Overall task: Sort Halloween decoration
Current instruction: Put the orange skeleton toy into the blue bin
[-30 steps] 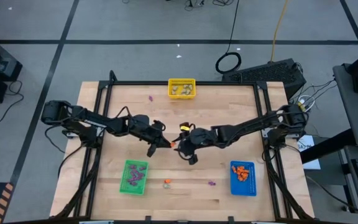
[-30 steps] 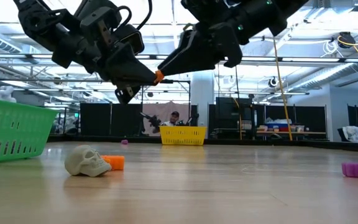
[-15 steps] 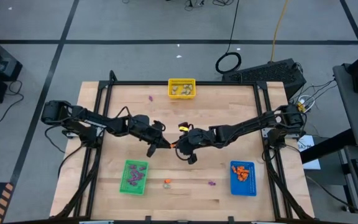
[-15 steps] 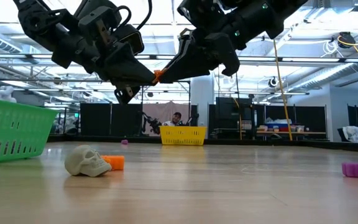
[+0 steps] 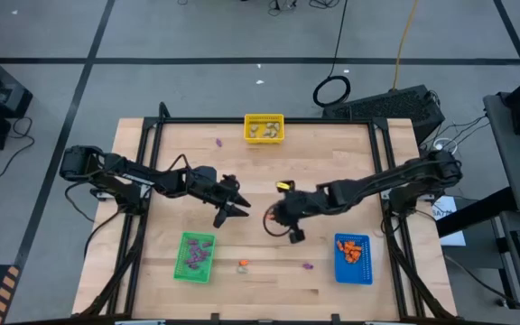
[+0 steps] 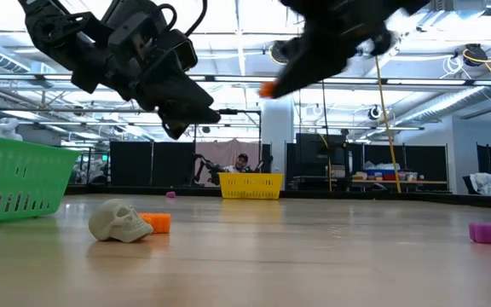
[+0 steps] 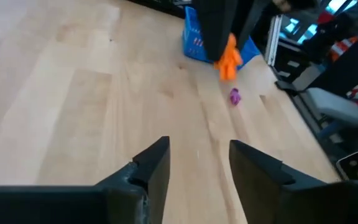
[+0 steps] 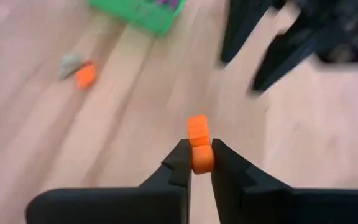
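My right gripper (image 8: 199, 163) is above the table's middle (image 5: 273, 219), shut on a small orange decoration (image 8: 198, 140) that also shows in the low view (image 6: 267, 88). My left gripper (image 7: 197, 149) faces it from the left (image 5: 244, 206), open and with nothing between its fingers. A pale skull (image 6: 119, 220) and an orange piece (image 6: 157, 223) lie on the table near the green bin (image 5: 196, 256). A purple piece (image 5: 307, 266) lies by the near edge. My right gripper pinches the orange decoration's lower end (image 8: 201, 160) between its two fingertips. The rest of the piece sticks out beyond the fingers. The fingers point toward the table's left. The piece is lifted clear of the table.
A yellow bin (image 5: 264, 128) stands at the far edge and a blue bin (image 5: 353, 258) with orange pieces at the near right. Another purple piece (image 5: 219, 141) lies left of the yellow bin. Bare wood lies between the arms and the bins.
The orange decoration has passed from my left gripper to my right one. My right gripper shut on it, my left gripper opened and let go, and my right gripper has drawn back toward the table's right edge with the piece held in the air.
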### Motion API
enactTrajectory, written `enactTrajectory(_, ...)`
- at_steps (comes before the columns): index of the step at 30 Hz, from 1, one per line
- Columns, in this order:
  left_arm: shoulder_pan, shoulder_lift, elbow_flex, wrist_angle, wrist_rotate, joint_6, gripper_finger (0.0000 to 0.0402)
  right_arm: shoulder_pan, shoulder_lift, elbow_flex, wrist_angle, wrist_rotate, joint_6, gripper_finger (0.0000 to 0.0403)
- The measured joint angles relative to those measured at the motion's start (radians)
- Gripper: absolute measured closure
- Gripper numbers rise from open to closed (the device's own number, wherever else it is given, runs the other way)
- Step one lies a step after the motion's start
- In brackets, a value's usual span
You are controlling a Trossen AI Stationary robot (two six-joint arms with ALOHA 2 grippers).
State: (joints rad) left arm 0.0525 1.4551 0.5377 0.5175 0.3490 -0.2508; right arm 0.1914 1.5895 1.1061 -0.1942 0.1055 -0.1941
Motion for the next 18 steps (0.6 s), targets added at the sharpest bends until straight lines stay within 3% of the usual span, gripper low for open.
enactTrajectory(4,0.000,0.000,0.000,-0.005,-0.032,0.045,0.0236,0.067,-0.069,0.000,-0.220,-0.020,0.229,0.0381)
enactTrajectory(10,0.000,0.000,0.000,-0.038,-0.062,0.083,0.0247,0.204,-0.140,0.000,-0.549,-0.167,0.751,0.0381)
enactTrajectory(14,0.000,0.000,0.000,-0.064,-0.066,0.081,0.0254,0.306,-0.137,-0.004,-0.674,-0.261,1.029,0.0381)
enactTrajectory(18,-0.002,0.000,0.000,-0.066,-0.066,0.079,0.0256,0.374,-0.129,-0.038,-0.735,-0.320,1.200,0.0381)
